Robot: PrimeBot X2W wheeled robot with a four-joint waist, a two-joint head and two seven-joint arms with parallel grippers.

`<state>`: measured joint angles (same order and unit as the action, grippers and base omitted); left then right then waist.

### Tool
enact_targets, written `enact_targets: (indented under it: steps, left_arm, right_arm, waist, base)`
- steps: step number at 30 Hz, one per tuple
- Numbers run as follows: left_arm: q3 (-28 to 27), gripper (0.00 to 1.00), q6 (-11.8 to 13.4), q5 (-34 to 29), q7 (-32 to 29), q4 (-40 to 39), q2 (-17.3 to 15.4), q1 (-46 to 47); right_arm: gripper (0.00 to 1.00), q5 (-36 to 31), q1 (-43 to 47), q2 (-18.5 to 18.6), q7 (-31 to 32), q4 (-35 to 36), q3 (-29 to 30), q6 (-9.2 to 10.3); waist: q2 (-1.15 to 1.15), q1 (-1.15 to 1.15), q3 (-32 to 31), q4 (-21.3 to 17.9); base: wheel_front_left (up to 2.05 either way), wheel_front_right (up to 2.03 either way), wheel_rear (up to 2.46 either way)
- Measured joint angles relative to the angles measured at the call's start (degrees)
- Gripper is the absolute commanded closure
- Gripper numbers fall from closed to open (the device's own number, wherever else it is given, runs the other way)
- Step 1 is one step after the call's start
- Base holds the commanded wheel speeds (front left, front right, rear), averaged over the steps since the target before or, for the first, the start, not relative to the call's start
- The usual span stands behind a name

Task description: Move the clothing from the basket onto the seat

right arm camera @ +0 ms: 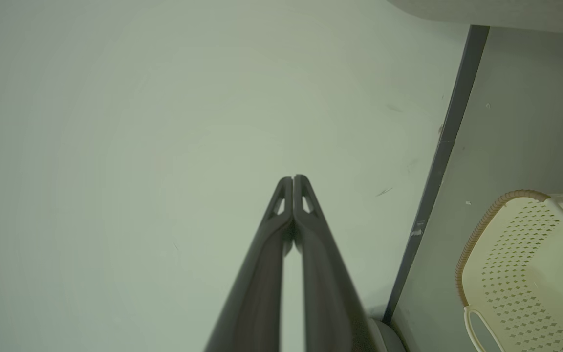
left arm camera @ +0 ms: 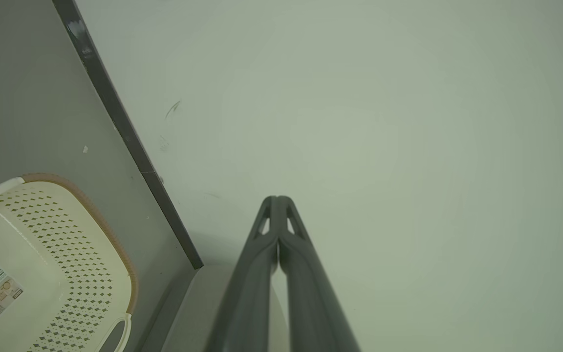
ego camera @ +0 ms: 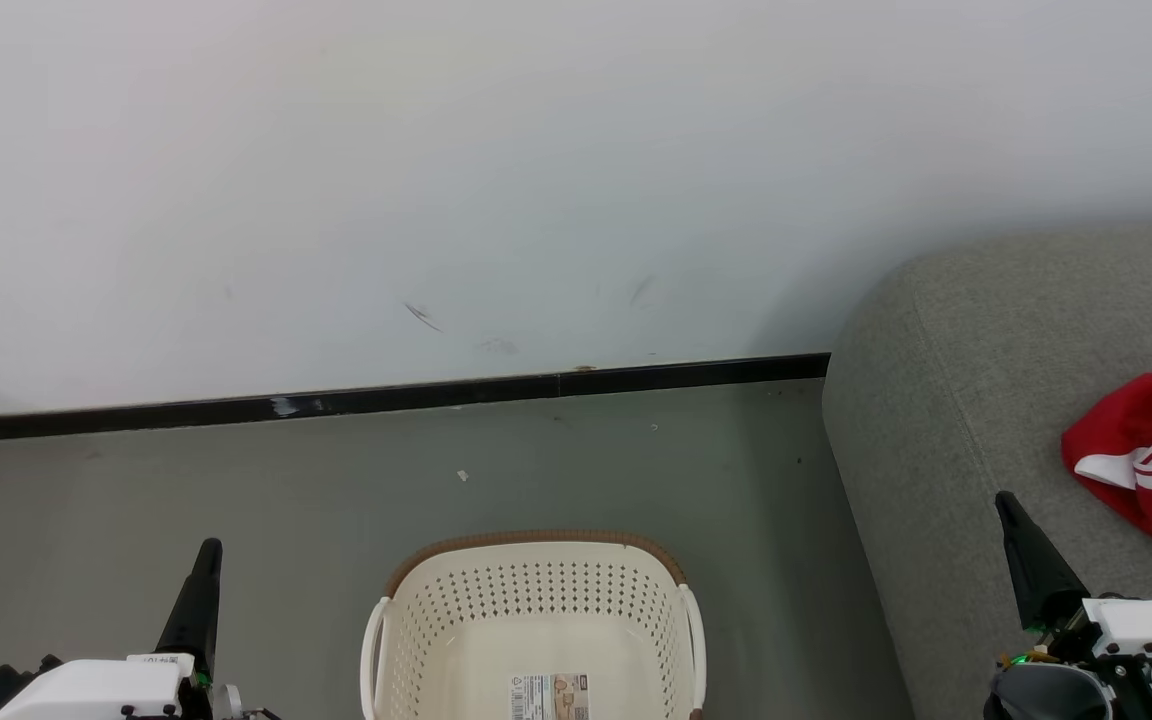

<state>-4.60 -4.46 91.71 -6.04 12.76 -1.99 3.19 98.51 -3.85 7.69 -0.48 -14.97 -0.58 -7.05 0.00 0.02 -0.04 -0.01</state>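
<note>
Left gripper (ego camera: 206,556) and right gripper (ego camera: 1010,508) both clenched, empty. Basket (ego camera: 536,538) on floor (ego camera: 236,480) between them, inside bare as far as shown. Red clothing (ego camera: 1148,462) lies on seat (ego camera: 956,400), far right. Task looks not yet done

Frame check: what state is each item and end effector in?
basket: upright on the floor, visible part empty.
clothing: crumpled on the sofa, cut off by frame edge.
left end effector: shut, holding nothing.
right end effector: shut, holding nothing.
</note>
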Motion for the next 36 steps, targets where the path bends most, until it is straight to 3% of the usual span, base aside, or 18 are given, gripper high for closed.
enact_targets:
  steps: [36]
  left_arm:
    - [0.0, 1.00, -0.3, 0.0, 0.0, 0.3, 0.0, 0.0]
  right_arm:
    - [1.00, 0.3, 0.0, 0.0, 0.0, -0.1, -0.1, -0.01]
  waist:
    - [0.00, -0.01, 0.0, 0.0]
  base:
    - [0.00, 0.00, 0.00]
